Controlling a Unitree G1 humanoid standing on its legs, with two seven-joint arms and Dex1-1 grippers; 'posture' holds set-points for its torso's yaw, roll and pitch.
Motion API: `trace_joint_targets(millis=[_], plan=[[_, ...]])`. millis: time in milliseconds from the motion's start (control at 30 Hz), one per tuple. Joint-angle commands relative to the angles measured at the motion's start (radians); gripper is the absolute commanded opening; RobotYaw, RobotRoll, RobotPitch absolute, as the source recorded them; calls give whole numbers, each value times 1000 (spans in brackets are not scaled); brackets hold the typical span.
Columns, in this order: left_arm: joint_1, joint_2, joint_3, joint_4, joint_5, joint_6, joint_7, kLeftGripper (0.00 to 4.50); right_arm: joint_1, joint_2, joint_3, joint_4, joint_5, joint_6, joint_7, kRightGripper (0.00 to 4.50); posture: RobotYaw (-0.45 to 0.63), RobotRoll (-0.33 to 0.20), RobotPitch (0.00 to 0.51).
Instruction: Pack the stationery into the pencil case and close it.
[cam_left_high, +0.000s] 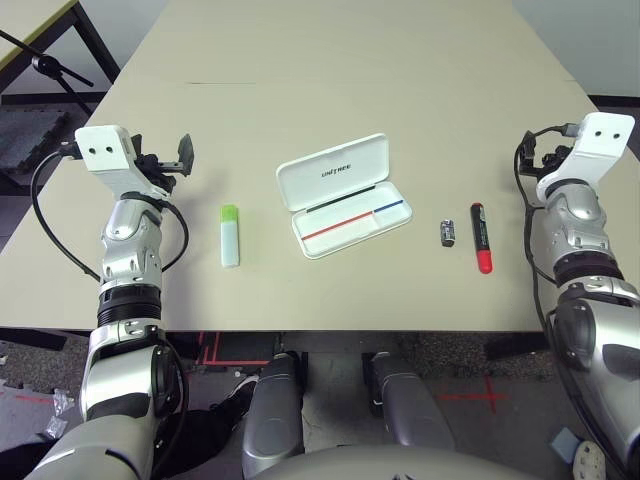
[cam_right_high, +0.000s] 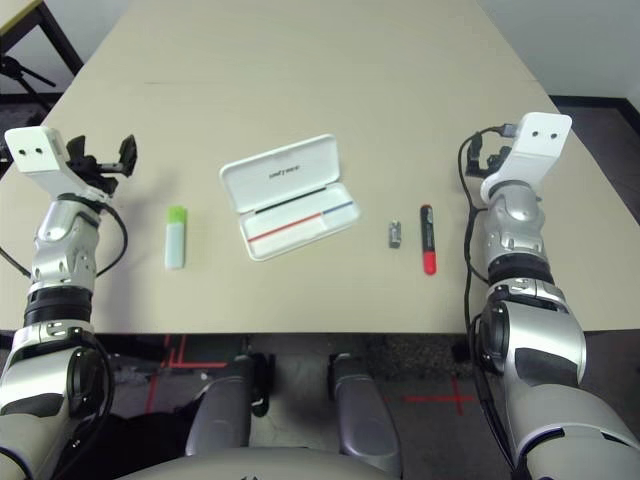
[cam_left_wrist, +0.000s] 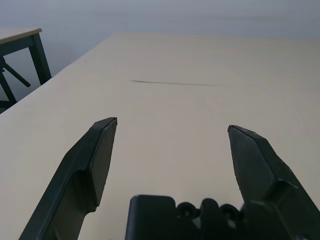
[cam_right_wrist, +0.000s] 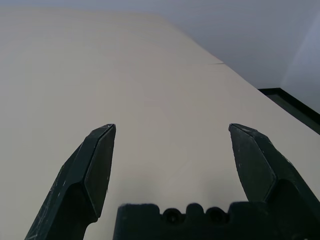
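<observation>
The pencil case lay open at the middle of the beige table, its lid raised toward twelve o'clock. The white stick with a lime-green cap lay well apart at its nine o'clock, the grey cylinder and the black-and-red marker pen side by side at its three o'clock. The left gripper hovered at ten o'clock from the stick, fingers spread wide and empty. The right gripper, at two o'clock from the marker, was likewise released, grasping nothing.
</observation>
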Motion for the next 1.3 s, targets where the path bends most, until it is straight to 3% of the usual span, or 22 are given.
trace_joint_targets(millis=[33, 300, 500, 933, 1300], plan=[[-20, -1, -2, 29, 0, -14, 0, 4482, -11, -4, -6, 22, 1, -11, -4, 4500, 25, 0, 147], [-51, -6, -12, 63, 5, -24, -9, 4482, 1, -8, -5, -10, 7, -9, 27, 4500, -3, 0, 154], [-29, 4, -2, 37, -2, -12, -11, 4482, -33, -13, -2, -1, 29, 43, 147, 4500, 24, 0, 156], [14, 26, 6, -28, -8, 32, -23, 4482, -84, -40, 81, -127, 61, 335, 567, 4500, 28, 0, 174], [106, 71, -27, -256, -56, 215, -162, 4482, 64, -156, 275, -513, 69, 604, 985, 4500, 27, 0, 179]])
